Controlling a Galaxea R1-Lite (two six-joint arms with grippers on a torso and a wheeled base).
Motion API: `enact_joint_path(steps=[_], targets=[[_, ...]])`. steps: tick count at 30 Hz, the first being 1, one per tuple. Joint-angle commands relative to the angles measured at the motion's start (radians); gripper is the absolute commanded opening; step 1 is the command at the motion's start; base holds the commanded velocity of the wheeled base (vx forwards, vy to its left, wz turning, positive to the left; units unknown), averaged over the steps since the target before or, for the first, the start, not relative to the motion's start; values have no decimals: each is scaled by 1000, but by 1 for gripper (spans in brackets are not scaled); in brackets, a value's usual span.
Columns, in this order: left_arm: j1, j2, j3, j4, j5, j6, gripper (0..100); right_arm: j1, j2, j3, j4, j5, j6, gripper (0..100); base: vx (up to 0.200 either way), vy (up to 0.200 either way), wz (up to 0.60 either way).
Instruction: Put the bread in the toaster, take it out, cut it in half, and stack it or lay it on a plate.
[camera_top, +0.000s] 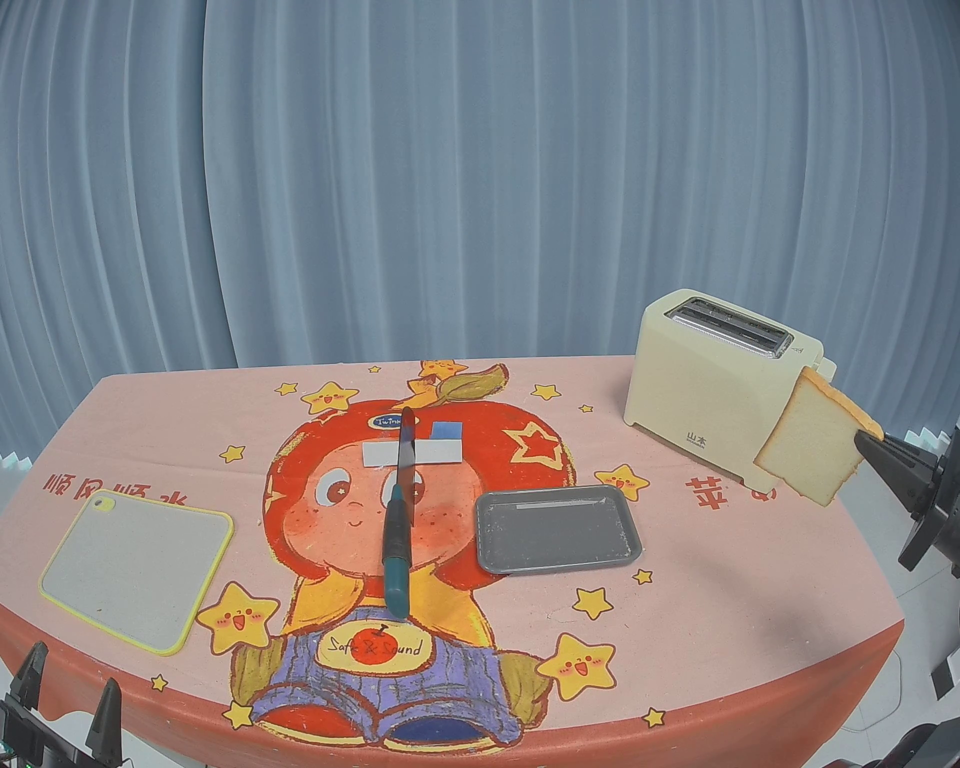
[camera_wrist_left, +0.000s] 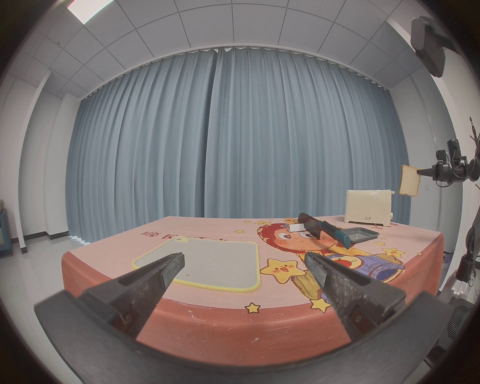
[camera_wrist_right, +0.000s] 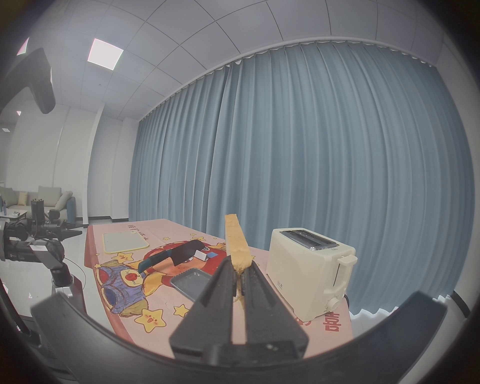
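My right gripper (camera_top: 868, 437) is shut on a slice of bread (camera_top: 815, 437), holding it upright in the air just right of the cream toaster (camera_top: 715, 383) at the table's right rear. In the right wrist view the bread (camera_wrist_right: 237, 246) stands edge-on between the fingers (camera_wrist_right: 216, 292), beside the toaster (camera_wrist_right: 307, 272) with its empty slots up. My left gripper (camera_wrist_left: 245, 270) is open and empty, off the table's near left corner. A knife (camera_top: 399, 515) with a teal handle lies mid-table. A grey tray (camera_top: 556, 527) sits to its right, and a cutting board (camera_top: 135, 567) at the left.
The table carries a pink cartoon cloth (camera_top: 700, 640). A white and blue label (camera_top: 415, 450) lies under the knife blade. Blue curtains hang behind. Open cloth lies between the tray and the toaster.
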Motion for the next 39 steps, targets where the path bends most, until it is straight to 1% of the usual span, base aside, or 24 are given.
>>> enact_joint_path(steps=[1,14,35,39], targets=[[0,-16,18,0,0,0,100,0,0,-1,0,0,-1,0,0,0,0],[0,-16,18,0,0,-1,100,0,-4,-1,-3,0,-1,0,0,0,0],[0,-16,18,1,-1,0,100,0,-2,1,0,0,-1,0,-200,0,0],[0,-16,18,0,0,0,100,2,-4,1,0,0,-1,0,0,0,0]])
